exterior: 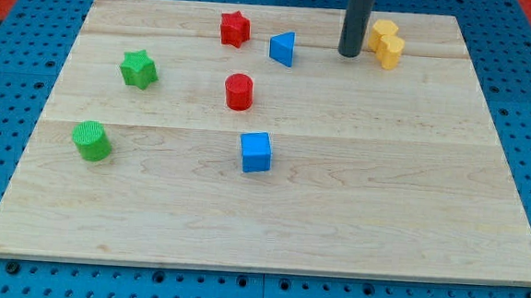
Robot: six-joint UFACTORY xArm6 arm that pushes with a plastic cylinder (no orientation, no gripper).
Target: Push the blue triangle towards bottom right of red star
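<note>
The blue triangle lies near the view's top, just right of and slightly below the red star. The two are apart, with a small gap between them. My tip rests on the board to the right of the blue triangle, at about the same height in the view and well clear of it. The dark rod rises from the tip out of the view's top.
A yellow block sits just right of my tip. A red cylinder lies below the star, a blue cube lower down. A green star and a green cylinder are at the view's left.
</note>
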